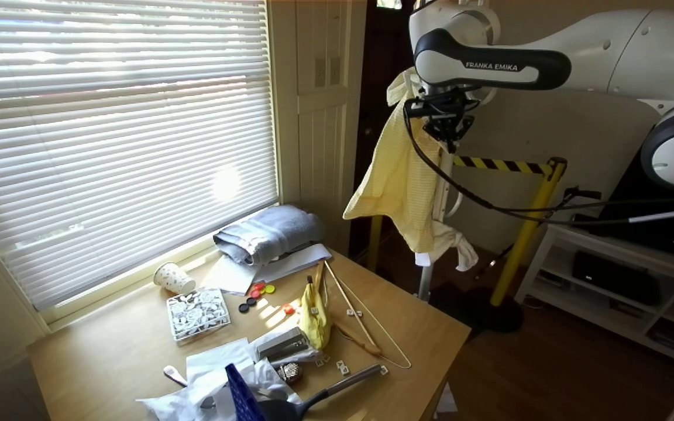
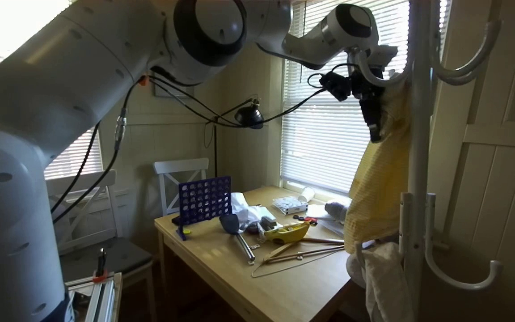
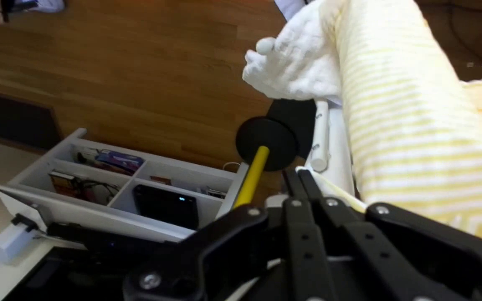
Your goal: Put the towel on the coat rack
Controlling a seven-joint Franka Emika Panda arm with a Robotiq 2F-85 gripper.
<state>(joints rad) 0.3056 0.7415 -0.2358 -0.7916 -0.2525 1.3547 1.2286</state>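
In an exterior view, yellow towel [image 1: 398, 169], hanging alongside white coat rack [image 1: 441, 199], paper cup [image 1: 174, 278], on its side on worktop [image 1: 427, 328], in an exterior view, blue game frame [image 2: 204, 201], upright, in the wrist view, black fingers [image 3: 295, 186], clenched together beside towel, whether on cloth I cannot tell.

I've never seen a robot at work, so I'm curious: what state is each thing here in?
yellow towel, hanging at the coat rack, bottom edge loose
gripper, shut; whether on the yellow towel, unclear
coat rack, upright
white cloth, hanging, crumpled
grey-blue towel, folded
paper cup, on its side
blue game grid, upright
white basket, full of white pieces
window blinds, lowered
black lamp, lit or not unclear
black box, small light on
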